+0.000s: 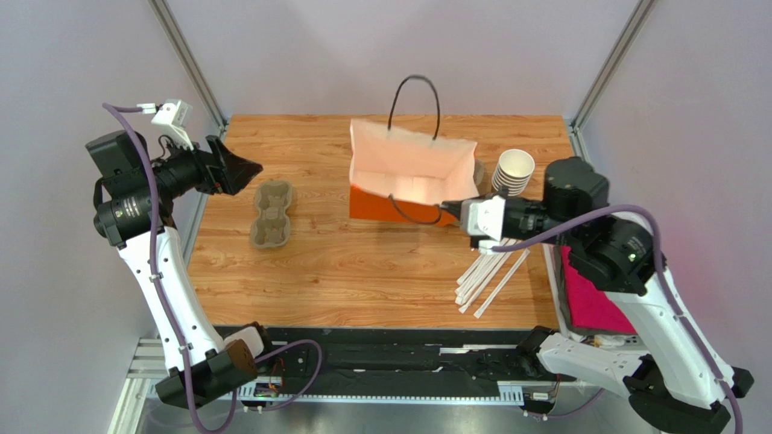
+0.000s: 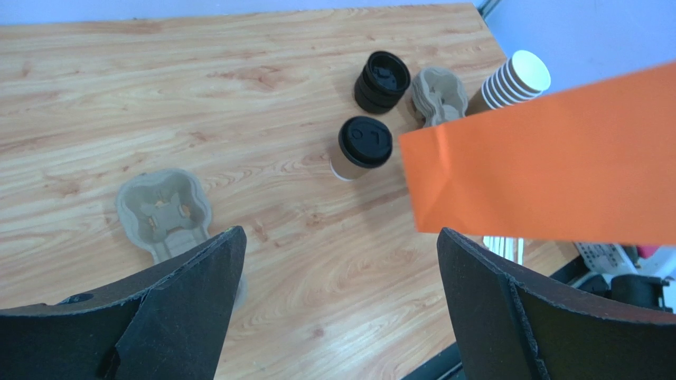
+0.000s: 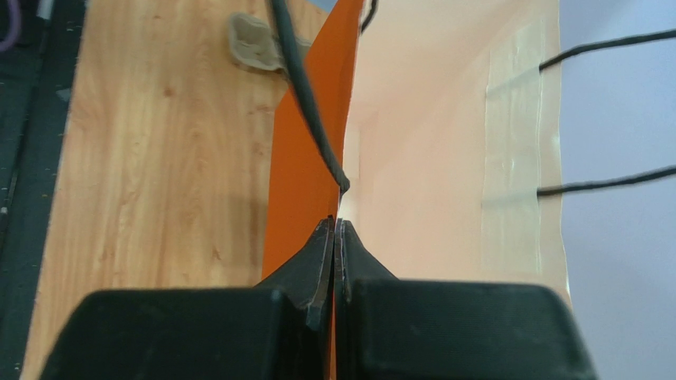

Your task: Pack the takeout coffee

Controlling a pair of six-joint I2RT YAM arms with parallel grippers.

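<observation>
Above the table [image 1: 362, 271]: an orange paper bag [image 1: 412, 167] hangs open-mouthed.
Right gripper [image 3: 336, 229]: fingers pressed together on the bag's near wall.
Left gripper [image 2: 341, 237]: fingers wide apart, holding nothing, raised over the left side.
Coffee [image 2: 364, 148]: upright, lidded, below the bag, well ahead of the left gripper, apart from it.

From above, the orange bag [image 1: 373, 204] hides the takeout coffee [image 2: 365, 148] entirely

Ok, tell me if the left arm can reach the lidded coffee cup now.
Probably yes: left tool open, only bare tabletop before the lidded cup; the orange bag hangs over it, not beside it.
</observation>
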